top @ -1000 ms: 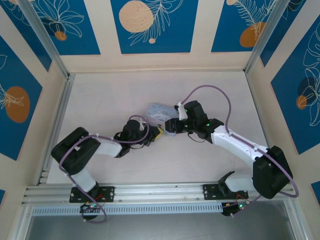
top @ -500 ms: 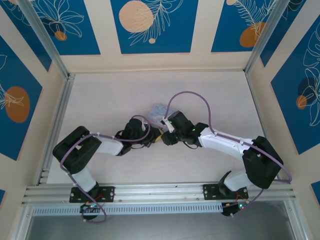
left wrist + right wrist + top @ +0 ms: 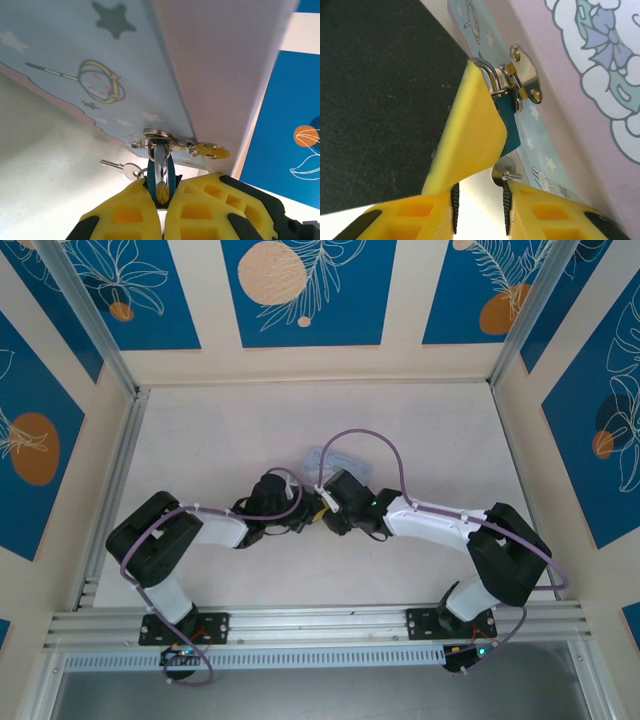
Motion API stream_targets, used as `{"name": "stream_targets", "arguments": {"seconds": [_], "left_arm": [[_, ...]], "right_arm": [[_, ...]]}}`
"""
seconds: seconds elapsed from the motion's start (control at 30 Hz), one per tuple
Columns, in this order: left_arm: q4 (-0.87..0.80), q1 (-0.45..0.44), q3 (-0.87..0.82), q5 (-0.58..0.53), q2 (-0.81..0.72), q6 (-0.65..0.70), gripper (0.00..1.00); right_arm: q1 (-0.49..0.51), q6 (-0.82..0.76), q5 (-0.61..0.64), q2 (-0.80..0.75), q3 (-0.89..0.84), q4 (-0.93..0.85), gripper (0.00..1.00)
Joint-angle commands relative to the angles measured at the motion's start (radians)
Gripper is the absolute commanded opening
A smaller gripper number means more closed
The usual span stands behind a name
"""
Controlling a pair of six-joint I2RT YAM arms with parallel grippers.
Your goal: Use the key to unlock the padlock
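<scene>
The tin box (image 3: 316,456) sits on the bench (image 3: 220,430). The left claw (image 3: 162,200) pinches the padlock (image 3: 161,172), which hangs on the box's clasp (image 3: 160,135). The right claw (image 3: 480,189) is open a crack and holds nothing. The key (image 3: 120,166) in the lock looks thin, hard and slippery, so pinch its flat round end.

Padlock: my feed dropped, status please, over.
Left gripper shut on padlock, shackle through tin box hasp. Right gripper open alongside. Key inserted in lock.

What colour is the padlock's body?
The padlock is dark teal-blue, clearest in the right wrist view.
</scene>
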Motion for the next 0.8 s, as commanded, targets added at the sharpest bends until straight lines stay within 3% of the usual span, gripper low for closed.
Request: {"name": "stream_targets", "arguments": {"seconds": [0.0,0.23,0.6,0.7,0.77], "left_arm": [[0.038,-0.009,0.031,0.056,-0.010,-0.002,0.00],[0.036,-0.010,0.036,0.063,-0.019,-0.001,0.00],[0.036,-0.009,0.036,0.071,-0.024,-0.001,0.00],[0.033,-0.010,0.034,0.065,-0.021,-0.001,0.00],[0.026,-0.010,0.030,0.057,-0.017,0.002,0.00]], "right_arm": [[0.000,-0.014,0.072,0.023,0.020,0.047,0.32],[-0.005,-0.003,0.105,0.059,0.041,0.073,0.30],[-0.029,0.030,0.054,0.075,0.074,0.089,0.04],[-0.030,0.031,0.004,0.069,0.080,0.075,0.09],[-0.032,0.040,-0.043,0.051,0.070,0.066,0.30]]}}
